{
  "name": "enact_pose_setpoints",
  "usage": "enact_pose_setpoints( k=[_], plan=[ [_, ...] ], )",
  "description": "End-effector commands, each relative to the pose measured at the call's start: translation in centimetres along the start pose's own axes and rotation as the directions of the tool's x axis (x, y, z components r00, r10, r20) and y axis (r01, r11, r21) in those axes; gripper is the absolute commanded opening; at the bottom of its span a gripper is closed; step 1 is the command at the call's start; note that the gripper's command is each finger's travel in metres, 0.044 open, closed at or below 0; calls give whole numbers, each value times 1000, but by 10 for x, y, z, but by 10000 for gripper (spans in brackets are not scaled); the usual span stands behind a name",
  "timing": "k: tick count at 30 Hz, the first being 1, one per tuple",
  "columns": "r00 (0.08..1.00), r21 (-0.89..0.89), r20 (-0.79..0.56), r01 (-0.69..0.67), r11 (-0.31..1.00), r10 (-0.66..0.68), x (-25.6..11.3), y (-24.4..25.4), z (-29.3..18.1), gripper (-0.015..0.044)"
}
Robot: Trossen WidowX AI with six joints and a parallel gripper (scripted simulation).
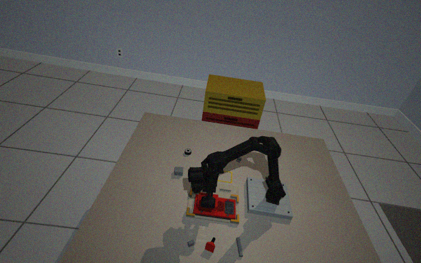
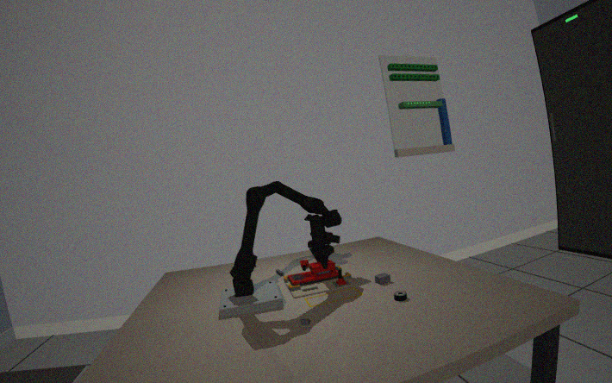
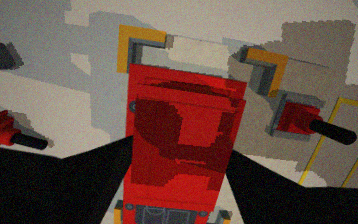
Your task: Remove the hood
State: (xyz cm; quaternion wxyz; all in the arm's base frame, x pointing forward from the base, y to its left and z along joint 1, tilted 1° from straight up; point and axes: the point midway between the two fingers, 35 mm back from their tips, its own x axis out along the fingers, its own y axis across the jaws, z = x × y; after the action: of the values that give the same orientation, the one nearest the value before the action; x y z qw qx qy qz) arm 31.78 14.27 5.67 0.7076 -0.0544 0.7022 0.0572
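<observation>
The red toy car lies between orange corner brackets. My gripper points down over the car with one black finger on each side of the red hood. It is shut on the hood. In the wrist view the hood sits slightly askew over the car body; whether it is clear of the body I cannot tell. The marked area, a yellow outline, lies beside the car, partly hidden by the arm in the top view.
A red piece with a black peg stands in a grey holder between car and outline. Another red piece is on the car's other side, near a grey bar. A grey block and wheel lie farther off.
</observation>
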Motion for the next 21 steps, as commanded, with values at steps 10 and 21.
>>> enact_pose_setpoints(
  k=[10, 21],
  plan=[
    [1000, 0, 9, -2, 1000, 2, -12, 1, 2, 0],
    [1000, 0, 9, -2, 1000, 2, -29, 1, 3, 0]
  ],
)
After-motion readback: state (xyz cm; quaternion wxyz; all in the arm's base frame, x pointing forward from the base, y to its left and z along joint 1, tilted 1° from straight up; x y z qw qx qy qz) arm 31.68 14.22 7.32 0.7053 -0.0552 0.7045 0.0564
